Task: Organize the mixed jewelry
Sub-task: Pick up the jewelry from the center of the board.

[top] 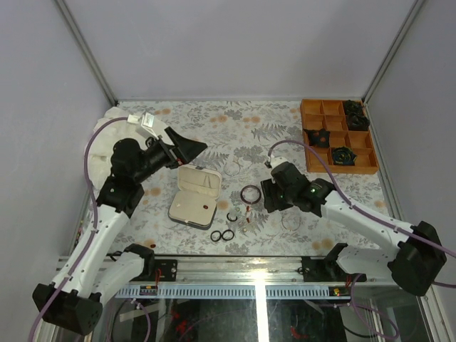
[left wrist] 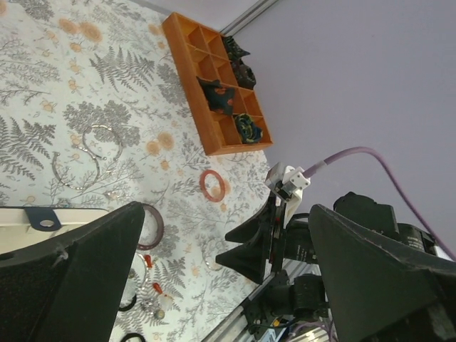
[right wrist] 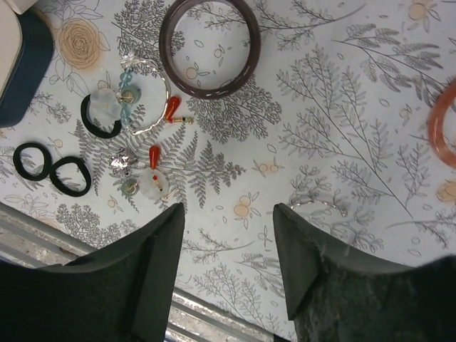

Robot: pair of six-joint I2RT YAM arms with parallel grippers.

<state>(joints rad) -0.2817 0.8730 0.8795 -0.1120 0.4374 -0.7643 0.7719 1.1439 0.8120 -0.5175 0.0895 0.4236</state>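
right claw (right wrist: 228, 217) part-open and empty over worktop (right wrist: 342, 107), left claw (left wrist: 226, 214) wide, closing off-target could miss or scatter tiny earrings (right wrist: 154, 158).

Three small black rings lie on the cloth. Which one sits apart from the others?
The lone black ring beside the silver hoop, with a pale bead overlapping it. The pair of black rings lies side by side, further from the hoop.

Right gripper (top: 269, 196): over the floral tabletop (top: 214, 121)
Dark bangle (top: 251, 193): just left of its fingertips
Open case (top: 194, 196): farther left, beyond bangle
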